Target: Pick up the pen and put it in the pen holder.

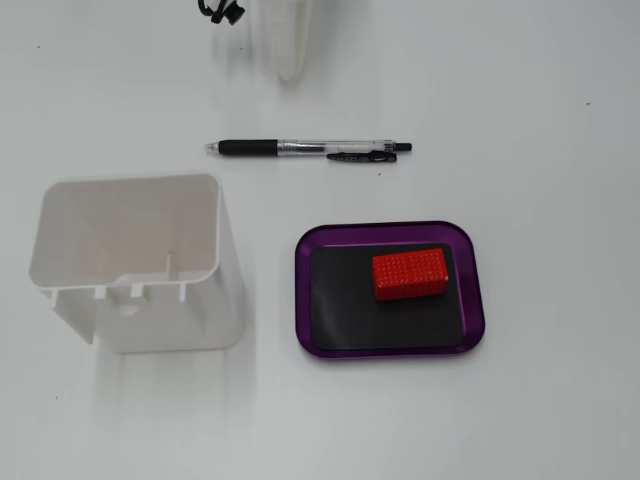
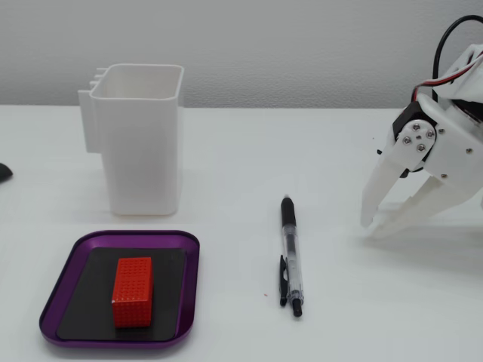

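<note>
A pen with a clear barrel, black grip and black clip lies flat on the white table, its tip pointing left in a fixed view. In the other fixed view the pen lies lengthwise to the right of the white pen holder. The holder stands upright with its top open and looks empty. My white gripper hangs at the right, tips down near the table, well right of the pen. Its fingertips are together and hold nothing. From above the gripper shows as a blurred white shape behind the pen.
A purple tray with a black mat holds a red block beside the holder. The same tray and block sit front left in the other fixed view. A black cable is at the top edge.
</note>
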You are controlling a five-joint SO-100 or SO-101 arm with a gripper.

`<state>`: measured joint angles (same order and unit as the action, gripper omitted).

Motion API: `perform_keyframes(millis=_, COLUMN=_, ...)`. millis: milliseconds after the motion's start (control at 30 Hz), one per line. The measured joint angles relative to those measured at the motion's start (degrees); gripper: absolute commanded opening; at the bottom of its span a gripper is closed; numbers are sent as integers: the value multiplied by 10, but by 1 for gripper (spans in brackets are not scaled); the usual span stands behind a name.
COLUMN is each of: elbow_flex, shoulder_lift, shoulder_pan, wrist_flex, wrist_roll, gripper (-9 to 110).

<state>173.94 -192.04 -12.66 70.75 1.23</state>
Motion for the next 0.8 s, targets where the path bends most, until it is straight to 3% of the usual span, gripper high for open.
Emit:
perform_keyframes(millis=167, elbow_flex=2, shoulder_lift=0, shoulder_pan=54, wrist_flex=-14, wrist_roll=0, gripper=0)
perform_keyframes(millis=600, elbow_flex=1, shoulder_lift=0, shoulder_pan=57, wrist_flex=-36, wrist_roll=0, gripper=-1)
perform_keyframes(millis=800, elbow_flex=-82, shoulder_lift=22, shoulder_pan=60, wrist_flex=-66, wrist_roll=25, gripper=-1)
